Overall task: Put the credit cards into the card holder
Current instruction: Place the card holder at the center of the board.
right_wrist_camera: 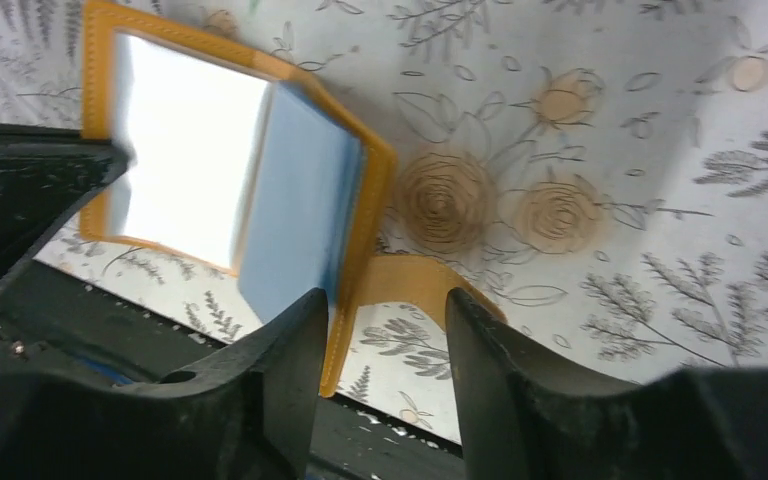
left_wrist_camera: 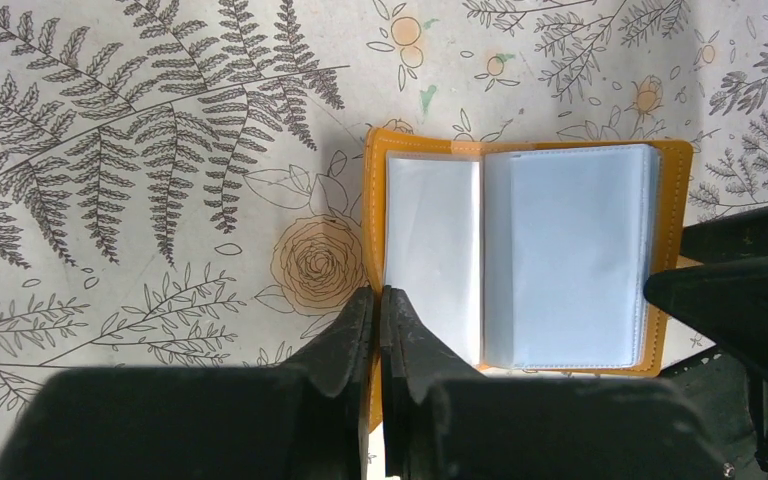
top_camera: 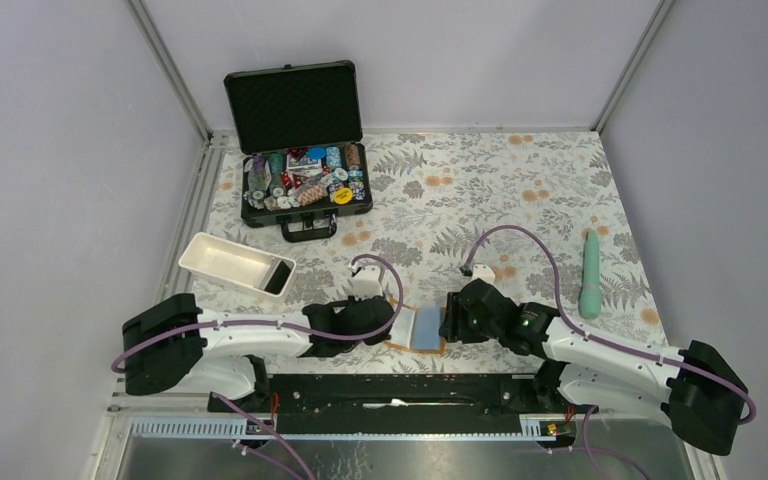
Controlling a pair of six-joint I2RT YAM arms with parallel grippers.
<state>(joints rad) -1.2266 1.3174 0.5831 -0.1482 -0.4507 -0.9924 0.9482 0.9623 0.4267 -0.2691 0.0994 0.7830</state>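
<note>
The orange card holder [top_camera: 426,328] lies open on the floral cloth near the front edge, between both grippers. Its pale blue sleeves [left_wrist_camera: 570,250] face up, and its left page shows a white panel [left_wrist_camera: 430,250]; I cannot tell if that is a card. My left gripper [left_wrist_camera: 378,295] is shut on the holder's left orange edge. My right gripper [right_wrist_camera: 385,310] is open, its fingers astride the holder's right edge and snap tab [right_wrist_camera: 415,280]. A black card [top_camera: 278,276] lies in the white tray [top_camera: 222,258]. No separate pale card shows.
An open black case [top_camera: 305,180] with poker chips and boxed playing cards stands at the back left. A teal handled tool [top_camera: 590,275] lies at the right. The black rail [top_camera: 390,390] runs along the near edge just in front of the holder.
</note>
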